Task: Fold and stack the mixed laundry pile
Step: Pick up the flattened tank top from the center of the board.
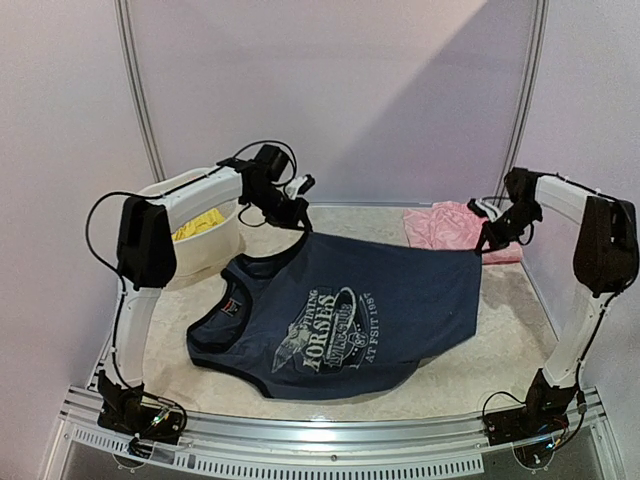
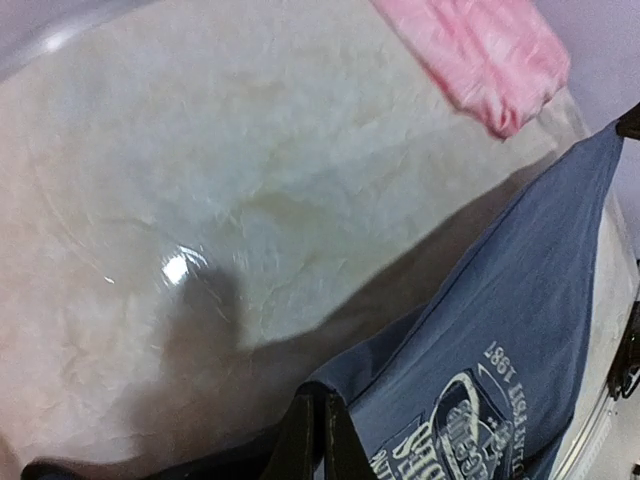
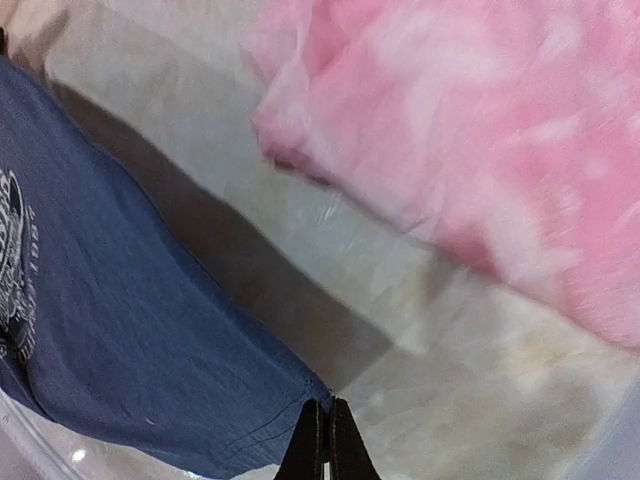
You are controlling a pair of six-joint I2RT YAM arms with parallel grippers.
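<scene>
A navy sleeveless top point(image 1: 350, 320) with pale horse print and lettering hangs stretched between both arms, its lower part resting on the table. My left gripper point(image 1: 300, 215) is shut on the top's upper left edge; in the left wrist view the navy cloth point(image 2: 500, 340) runs out from the closed fingertips point(image 2: 322, 425). My right gripper point(image 1: 484, 243) is shut on the top's right hem corner, and the right wrist view shows that navy corner point(image 3: 150, 340) pinched at the fingertips point(image 3: 327, 440). A pink ruffled piece point(image 1: 448, 225) lies at the back right. A yellow piece point(image 1: 200, 222) sits in the tub.
A white plastic tub point(image 1: 210, 250) stands at the back left under the left arm. The table is covered with a pale crinkled sheet point(image 1: 500, 350). A metal rail point(image 1: 330, 440) runs along the near edge. Pale walls close the back and sides.
</scene>
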